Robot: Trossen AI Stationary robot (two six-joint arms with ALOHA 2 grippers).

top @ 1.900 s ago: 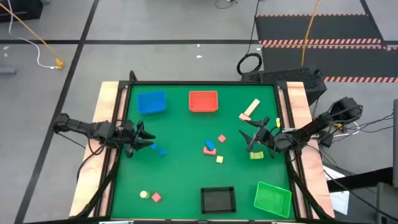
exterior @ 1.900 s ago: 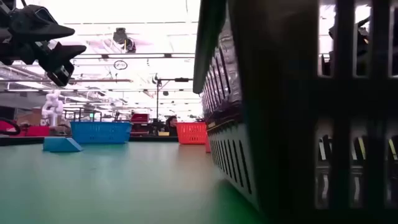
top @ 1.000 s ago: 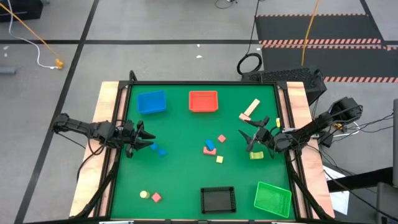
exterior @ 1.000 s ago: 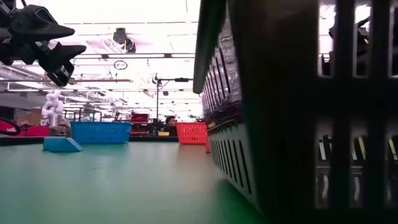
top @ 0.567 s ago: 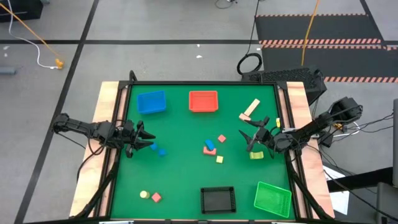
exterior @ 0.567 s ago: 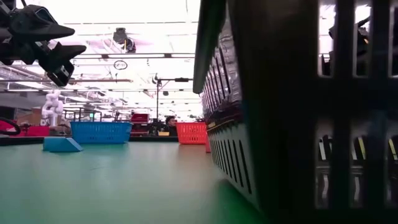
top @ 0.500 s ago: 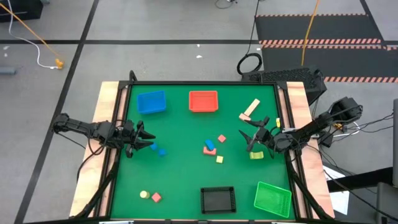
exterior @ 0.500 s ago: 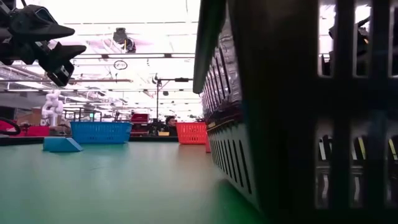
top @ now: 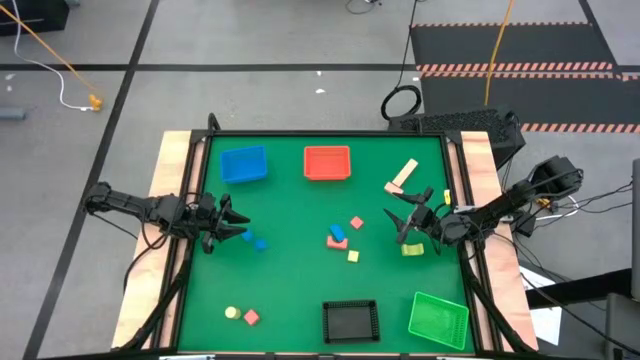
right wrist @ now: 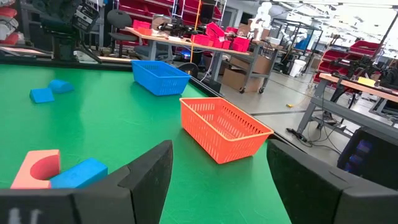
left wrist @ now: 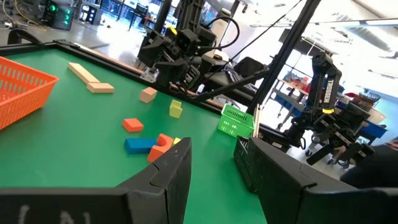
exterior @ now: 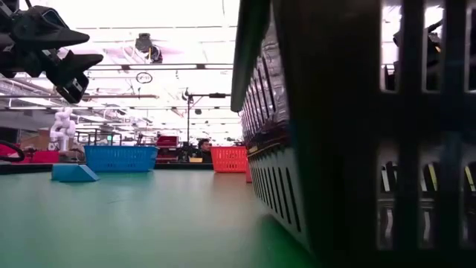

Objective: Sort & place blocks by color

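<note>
Small blocks lie scattered on the green table (top: 290,290). Two blue ones (top: 256,241) sit just in front of my left gripper (top: 236,229), which is open, empty and level above the table's left side. A pink, blue and yellow cluster (top: 342,238) lies at the centre. Tan bars (top: 403,175) lie at the far right, and a yellow-green block (top: 412,249) sits beside my right gripper (top: 402,217), which is also open and empty. A yellow and a pink block (top: 241,315) rest near the front left.
The blue tray (top: 243,165) and red tray (top: 327,162) stand at the far side, the black tray (top: 350,320) and green tray (top: 438,318) at the near edge. In the low view the black tray (exterior: 335,149) fills the right half.
</note>
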